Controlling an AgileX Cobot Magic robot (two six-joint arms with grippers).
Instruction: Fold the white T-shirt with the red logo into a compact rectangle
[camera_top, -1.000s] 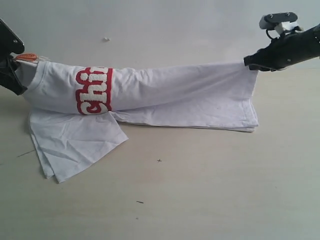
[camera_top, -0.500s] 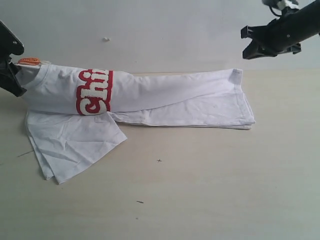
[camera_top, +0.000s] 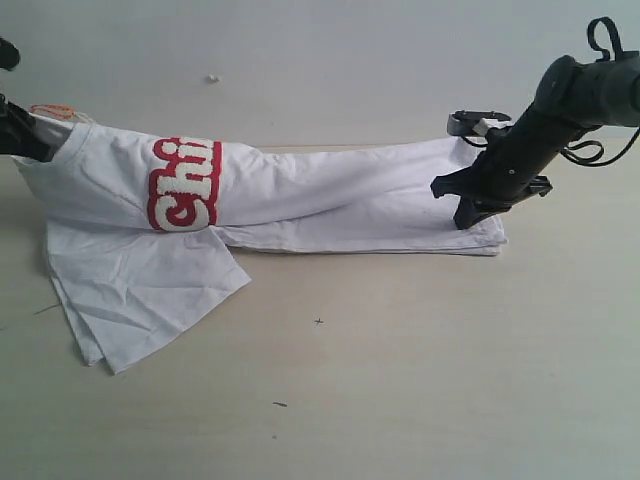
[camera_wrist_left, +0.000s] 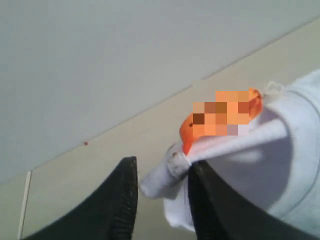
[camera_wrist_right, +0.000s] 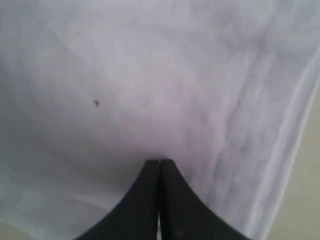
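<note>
One lengthwise fold looks done in the exterior view: the shirt (camera_top: 340, 195) lies on the table (camera_top: 400, 380), long axis nine to three o'clock, collar (camera_top: 62, 130) toward nine, logo (camera_top: 185, 185) nearby.

Left wrist: the left gripper (camera_wrist_left: 162, 166) pinches the collar.

Right wrist: the right gripper (camera_wrist_right: 160, 162), clenched empty, presses the hem (camera_wrist_right: 280, 150). The next fold likely needs it grasped.

One white T-shirt (camera_top: 340, 185), one red logo (camera_top: 185, 185), two end effectors (camera_top: 14, 137) (camera_top: 466, 212)
</note>
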